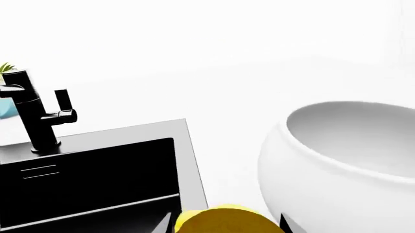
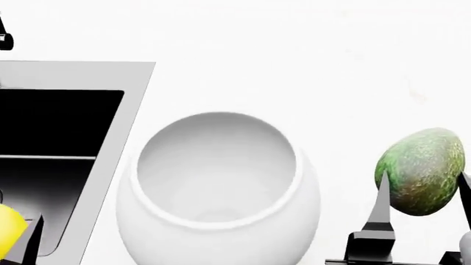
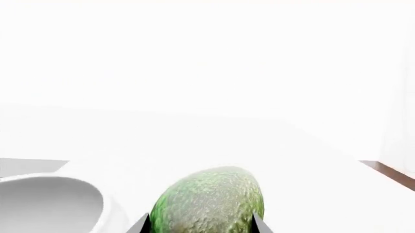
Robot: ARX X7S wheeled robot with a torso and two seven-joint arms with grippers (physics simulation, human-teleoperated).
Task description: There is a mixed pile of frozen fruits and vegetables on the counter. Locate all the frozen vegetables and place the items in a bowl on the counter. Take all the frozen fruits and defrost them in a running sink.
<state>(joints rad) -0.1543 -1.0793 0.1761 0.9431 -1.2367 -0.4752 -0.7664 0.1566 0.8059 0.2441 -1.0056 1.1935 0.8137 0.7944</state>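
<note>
My left gripper (image 1: pixel 227 226) is shut on the smooth yellow oval (image 1: pixel 224 219), one of the frozen fruits, with a finger on each side. It is held over the near edge of the black sink (image 1: pixel 97 177), left of the white bowl (image 1: pixel 324 170). In the head view the yellow oval (image 2: pixel 9 226) shows at the lower left. My right gripper (image 3: pixel 201 226) is shut on the mottled green oval (image 3: pixel 207 204), right of the bowl (image 2: pixel 220 243) over the counter (image 2: pixel 316 61). The bowl holds nothing. The other frozen fruits are out of view.
A black faucet (image 1: pixel 36 111) stands at the sink's far rim, with no water showing. A small teal container (image 1: pixel 5 108) with a green plant sits behind it. The sink's grey rim (image 2: pixel 110 74) runs close to the bowl's left side.
</note>
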